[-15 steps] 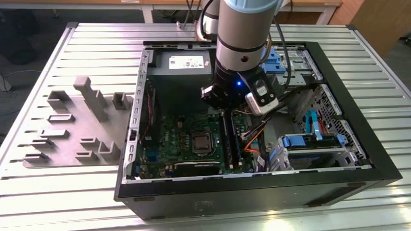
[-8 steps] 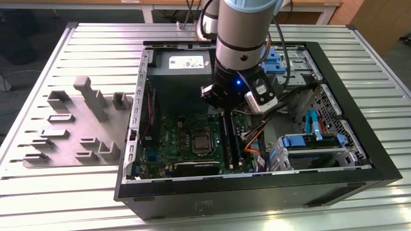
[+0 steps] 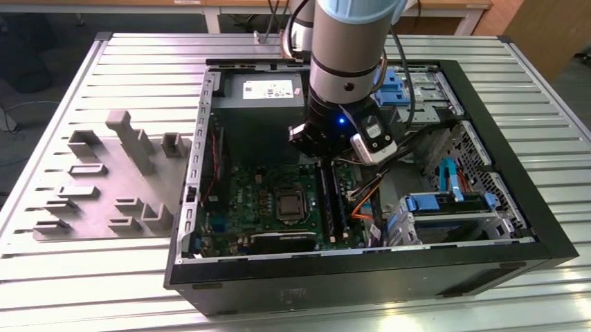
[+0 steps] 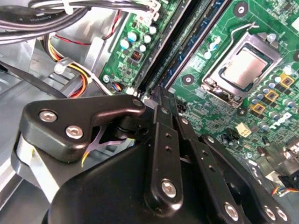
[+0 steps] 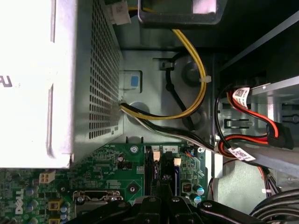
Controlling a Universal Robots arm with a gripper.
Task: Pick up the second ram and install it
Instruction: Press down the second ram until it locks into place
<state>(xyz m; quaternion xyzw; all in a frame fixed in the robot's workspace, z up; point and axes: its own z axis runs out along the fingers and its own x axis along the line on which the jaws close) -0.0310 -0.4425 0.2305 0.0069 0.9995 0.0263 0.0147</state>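
Black claw (image 4: 159, 100) tips hidden among memory slots (image 4: 187, 42), ram indiscernible

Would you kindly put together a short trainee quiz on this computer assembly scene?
1. True or false: the gripper is down inside the computer case, close above the memory slots.
2. Where does the grey moulded tray lie? A) on the table, to the exterior view's left of the case; B) to the exterior view's right of the case; C) inside the case.
3. What colour is the motherboard?

Key: 1 true; 2 A; 3 green.
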